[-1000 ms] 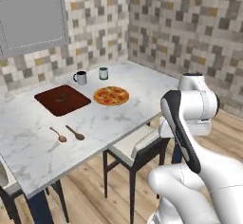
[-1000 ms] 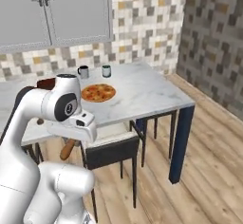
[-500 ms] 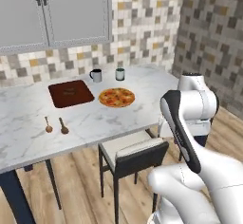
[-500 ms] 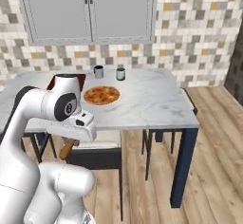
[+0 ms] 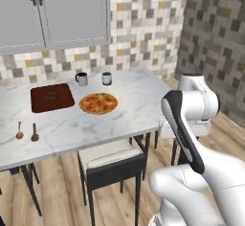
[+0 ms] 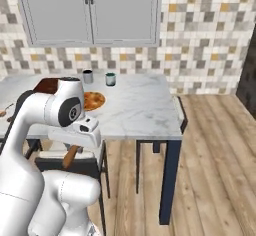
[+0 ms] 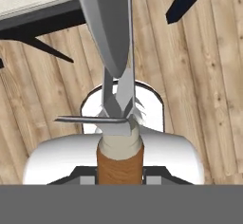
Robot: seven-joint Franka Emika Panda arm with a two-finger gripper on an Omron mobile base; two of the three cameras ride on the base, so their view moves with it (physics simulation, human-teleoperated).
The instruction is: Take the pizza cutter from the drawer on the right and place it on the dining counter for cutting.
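The tool [image 7: 120,178] is clenched on the pizza cutter [image 7: 118,159], whose brown wooden handle rises at the bottom centre of the hand view, with a pale collar and grey metal blade parts running up toward the top of the frame over wooden floor. In the right base view the brown handle pokes down at the lower left, below the white wrist, in front of a dark stool [image 6: 75,162] and short of the bench [image 6: 145,110]. In the left base view the marble bench [image 5: 129,112] crosses the middle of the frame, carrying a pizza [image 5: 98,103] at centre, a dark brown board [image 5: 51,97] to its left, two mugs [image 5: 82,79] behind, and two wooden spoons [image 5: 27,132] at the left edge.
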